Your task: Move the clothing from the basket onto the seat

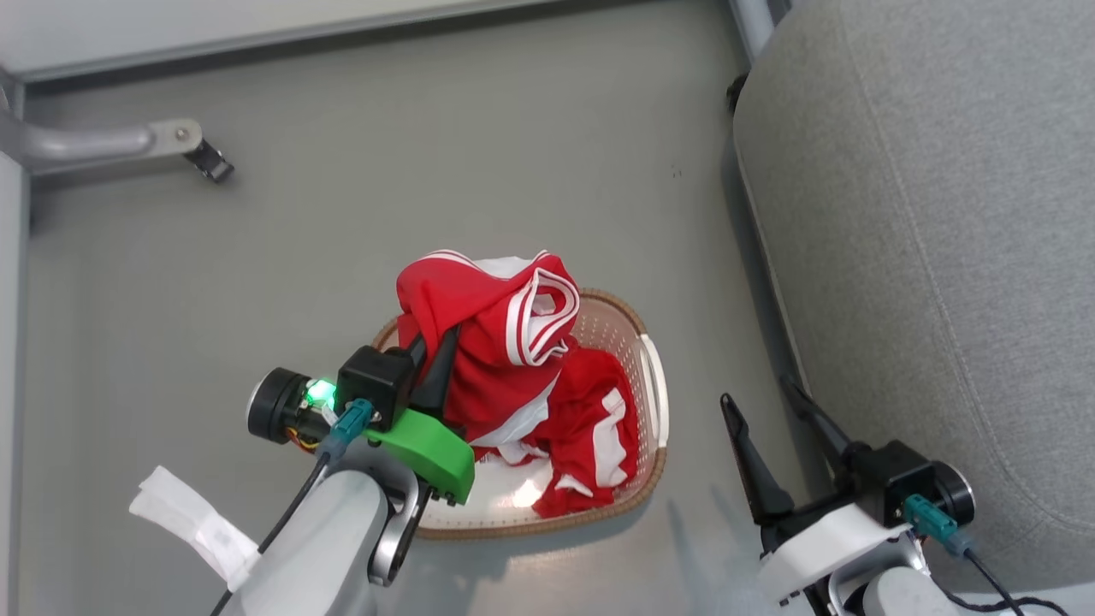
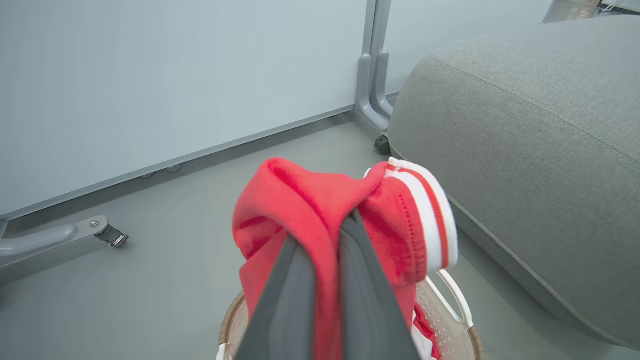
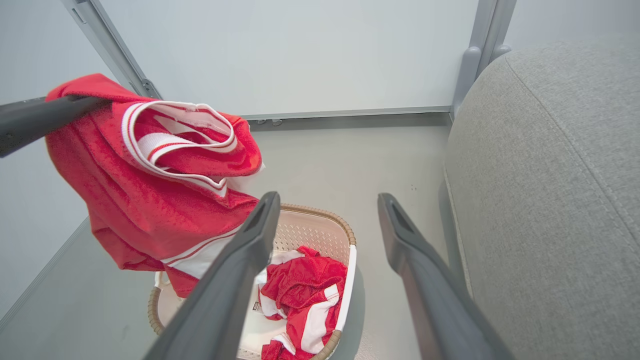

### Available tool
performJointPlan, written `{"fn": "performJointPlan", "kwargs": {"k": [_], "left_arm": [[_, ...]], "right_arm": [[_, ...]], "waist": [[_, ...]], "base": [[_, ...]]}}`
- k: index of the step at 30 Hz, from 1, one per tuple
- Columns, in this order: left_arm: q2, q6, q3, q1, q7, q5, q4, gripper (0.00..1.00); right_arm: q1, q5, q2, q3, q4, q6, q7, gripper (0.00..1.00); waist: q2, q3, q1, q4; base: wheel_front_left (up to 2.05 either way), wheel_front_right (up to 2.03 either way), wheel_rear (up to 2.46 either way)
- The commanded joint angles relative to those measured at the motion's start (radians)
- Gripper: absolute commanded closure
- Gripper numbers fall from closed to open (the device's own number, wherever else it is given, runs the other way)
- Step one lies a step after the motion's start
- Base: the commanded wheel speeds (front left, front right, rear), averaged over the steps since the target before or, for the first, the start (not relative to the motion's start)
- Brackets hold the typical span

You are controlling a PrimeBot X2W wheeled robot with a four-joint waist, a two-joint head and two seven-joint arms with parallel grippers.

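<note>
Garment one (image 1: 488, 342) hangs clamped in your left gripper (image 2: 325, 230) above the basket (image 1: 654, 385); garment two (image 1: 590, 428) lies inside. Right gripper (image 1: 757, 392) fingers apart, near seat (image 1: 924, 257).

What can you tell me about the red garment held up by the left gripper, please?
The held garment is soft bright red fabric with white stripe trim and a white panel. The left gripper is shut on a fold near its top, so it hangs bunched over the basket, its lower end near the rim; the other garment lies inside.
</note>
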Motion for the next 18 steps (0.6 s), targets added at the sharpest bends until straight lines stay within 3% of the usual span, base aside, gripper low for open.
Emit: {"fn": "performJointPlan", "kwargs": {"k": [1, 7, 18], "left_arm": [[-0.004, -0.008, 0.016, 0.04, -0.003, 0.013, -0.023, 1.0], [-0.012, -0.017, 0.062, 0.114, -0.004, 0.04, -0.105, 1.0], [-0.031, -0.042, 0.074, 0.139, -0.003, 0.078, -0.199, 1.0]], "right_arm": [[0.032, 0.006, -0.003, 0.011, 0.009, 0.0, -0.002, 0.0], [0.082, 0.013, -0.003, 0.033, 0.02, 0.0, -0.002, 0.0], [0.104, 0.008, -0.003, 0.057, 0.023, 0.0, -0.002, 0.0]], "waist": [[0.0, -0.186, 0.0001, 0.001], [0.0, -0.274, 0.0001, -0.013], [0.0, -0.304, 0.0001, 0.001]], "base": [[0.0, 0.0, 0.0], [0.0, 0.0, 0.0], [0.0, 0.0, 0.0]]}}
